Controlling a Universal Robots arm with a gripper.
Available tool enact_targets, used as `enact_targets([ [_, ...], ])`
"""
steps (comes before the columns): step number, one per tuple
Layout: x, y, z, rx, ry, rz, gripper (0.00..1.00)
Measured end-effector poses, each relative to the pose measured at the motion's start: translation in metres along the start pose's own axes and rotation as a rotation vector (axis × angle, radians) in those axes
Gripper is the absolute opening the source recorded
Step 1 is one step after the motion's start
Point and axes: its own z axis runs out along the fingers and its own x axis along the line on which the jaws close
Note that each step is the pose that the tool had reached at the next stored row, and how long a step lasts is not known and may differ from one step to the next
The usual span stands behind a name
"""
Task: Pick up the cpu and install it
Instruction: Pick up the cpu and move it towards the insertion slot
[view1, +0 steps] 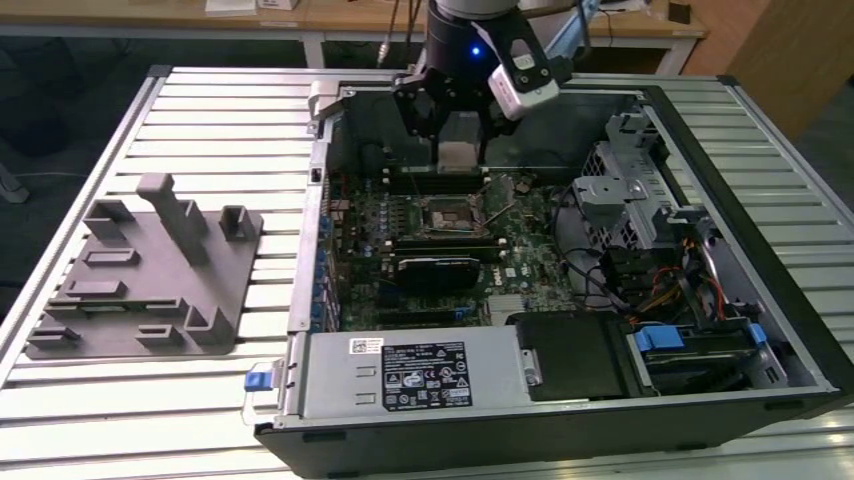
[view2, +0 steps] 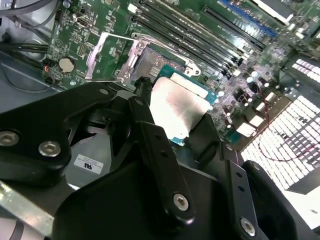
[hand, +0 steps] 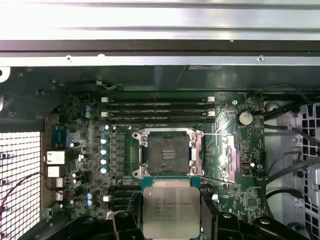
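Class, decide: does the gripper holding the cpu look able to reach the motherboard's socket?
Probably yes: the gripper holds the cpu near the socket, whose metal frame is swung open, with nothing lying across it.

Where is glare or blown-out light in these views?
Second wrist view: the cpu glares white on its metal top. Both wrist views: vent grille blown out by backlight. First wrist view: slatted table reads as a bright band. Exterior view: even, soft light.
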Motion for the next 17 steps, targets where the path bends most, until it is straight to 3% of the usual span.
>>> enact_targets([
  [17, -0.0003, 0.0121, 0.024, 0.0, 0.0002, 0.0, 0.55],
])
